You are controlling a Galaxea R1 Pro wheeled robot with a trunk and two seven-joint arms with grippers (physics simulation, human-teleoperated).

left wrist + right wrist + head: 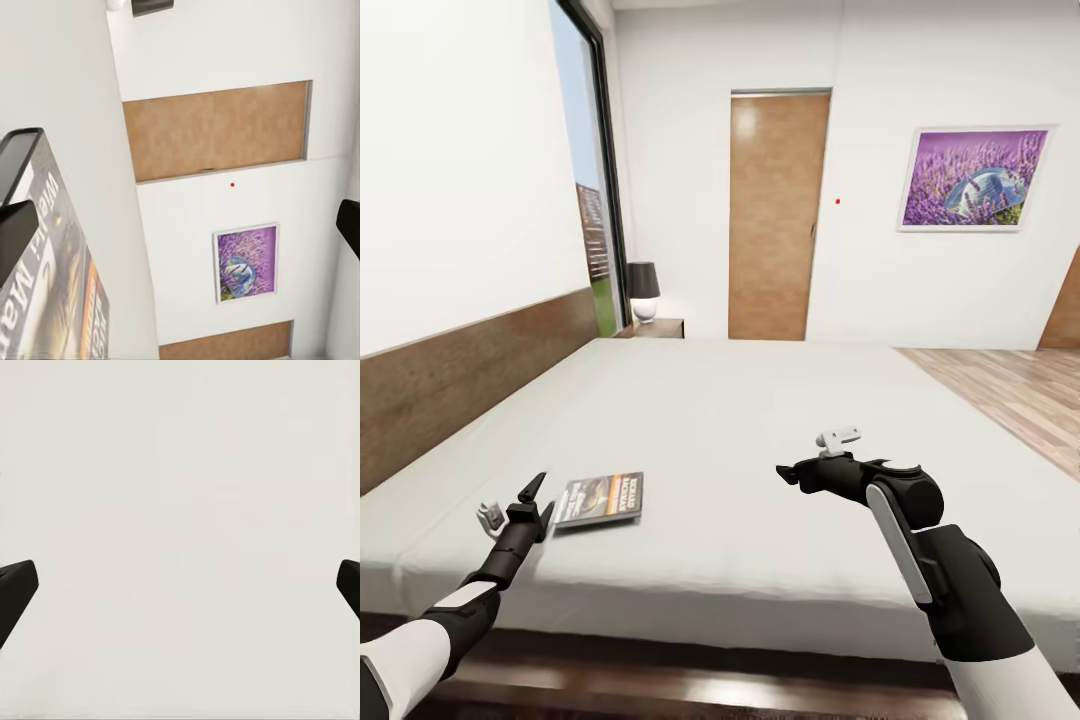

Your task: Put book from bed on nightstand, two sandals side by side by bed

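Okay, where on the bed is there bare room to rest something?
Most of the bed is bare: the whole stretch from the book toward the door. It is crowded only near the left gripper beside the book.

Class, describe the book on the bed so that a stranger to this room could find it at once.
Start at the large off-white bed with its brown headboard. Near its front edge, beside the left gripper, lies the book. It is thin, flat and dark with an orange band, the sole item on the mattress.
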